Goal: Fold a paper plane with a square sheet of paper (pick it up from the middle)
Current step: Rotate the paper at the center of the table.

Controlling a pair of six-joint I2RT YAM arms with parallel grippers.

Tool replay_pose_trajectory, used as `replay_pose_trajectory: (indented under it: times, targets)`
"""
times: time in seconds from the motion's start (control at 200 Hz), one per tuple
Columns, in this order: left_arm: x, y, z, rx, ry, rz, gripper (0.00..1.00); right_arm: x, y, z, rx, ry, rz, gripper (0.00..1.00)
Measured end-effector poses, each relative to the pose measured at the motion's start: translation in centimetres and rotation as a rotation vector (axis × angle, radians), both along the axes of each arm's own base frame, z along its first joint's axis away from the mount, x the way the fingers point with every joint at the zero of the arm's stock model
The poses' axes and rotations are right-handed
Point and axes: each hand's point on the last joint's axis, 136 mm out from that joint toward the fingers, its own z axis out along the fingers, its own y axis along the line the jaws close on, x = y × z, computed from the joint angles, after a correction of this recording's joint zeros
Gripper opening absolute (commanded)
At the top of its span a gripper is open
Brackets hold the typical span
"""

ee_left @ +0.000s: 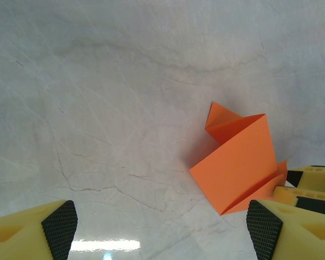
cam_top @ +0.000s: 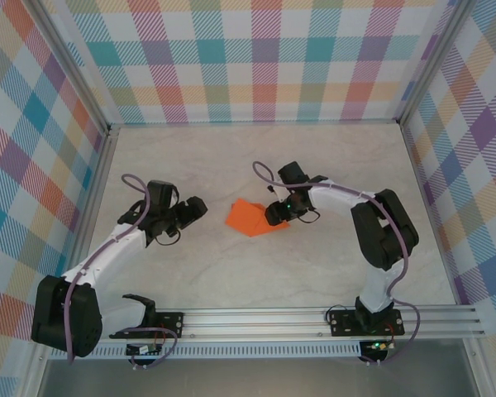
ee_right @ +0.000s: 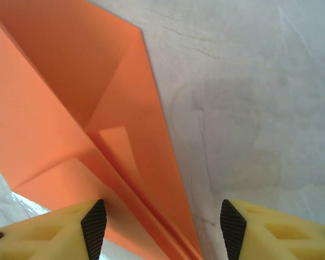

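Note:
The orange sheet of paper [cam_top: 246,218] lies mid-table, folded into a layered wedge with a raised flap, a rough paper plane shape. In the left wrist view the paper [ee_left: 238,162] rests flat with one corner sticking up. My left gripper [cam_top: 197,208] hovers just left of it, open and empty [ee_left: 161,230]. My right gripper [cam_top: 274,217] is at the paper's right end. Its jaws stand open [ee_right: 162,227] astride the narrow folded tip of the paper [ee_right: 70,108]; the right pad [ee_right: 233,225] is clear of it. The right gripper's yellow fingers [ee_left: 309,187] touch the paper's far end.
The pale marble tabletop [cam_top: 331,165] is walled by plaid panels [cam_top: 256,58] on three sides. An aluminium rail [cam_top: 314,318] carrying both arm bases runs along the near edge. Bare table lies behind and in front of the paper.

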Motion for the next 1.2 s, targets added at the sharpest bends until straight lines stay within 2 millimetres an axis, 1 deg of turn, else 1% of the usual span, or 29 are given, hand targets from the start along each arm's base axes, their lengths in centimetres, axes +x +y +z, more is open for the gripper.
replay_pose_trajectory:
  times: [0.075, 0.27, 0.32, 0.4, 0.535, 0.67, 0.74, 0.85, 1.015, 1.1, 1.2]
  targets:
    - [-0.2, -0.2, -0.1, -0.002, 0.004, -0.005, 0.85, -0.2, 0.6, 0.1, 0.031, 0.022, 0.014, 0.54]
    - [-0.4, -0.6, -0.7, -0.008, 0.016, -0.005, 0.85, -2.0, 2.2, 0.6, 0.140, 0.120, 0.033, 0.50]
    - [-0.4, -0.7, -0.9, -0.009, 0.018, -0.007, 0.85, -2.6, 2.5, 0.6, 0.160, 0.149, 0.027, 0.49]
    - [-0.4, -1.0, -1.3, -0.012, 0.023, -0.010, 0.85, -3.8, 2.9, 0.3, 0.178, 0.199, 0.017, 0.46]
    - [-0.4, -1.6, -2.0, -0.021, 0.033, -0.015, 0.85, -5.7, 4.3, 0.2, 0.195, 0.268, -0.001, 0.42]
    - [-0.6, -2.4, -2.5, -0.034, 0.037, -0.021, 0.85, -6.7, 5.5, 0.4, 0.220, 0.303, -0.034, 0.43]
    - [-0.6, -2.8, -2.7, -0.043, 0.033, -0.026, 0.85, -6.6, 5.3, 0.6, 0.216, 0.297, -0.066, 0.44]
    - [-0.6, -3.6, -2.7, -0.054, 0.029, -0.036, 0.85, -5.9, 4.5, 1.2, 0.191, 0.248, -0.118, 0.48]
    - [-0.6, -4.2, -2.7, -0.059, 0.025, -0.042, 0.85, -4.6, 3.6, 2.7, 0.155, 0.149, -0.178, 0.58]
    - [-0.5, -4.5, -2.7, -0.062, 0.022, -0.041, 0.85, -4.6, 3.5, 3.1, 0.123, 0.108, -0.193, 0.60]
    - [-0.5, -4.6, -2.9, -0.057, 0.024, -0.038, 0.84, -4.9, 3.8, 2.8, 0.072, 0.083, -0.198, 0.63]
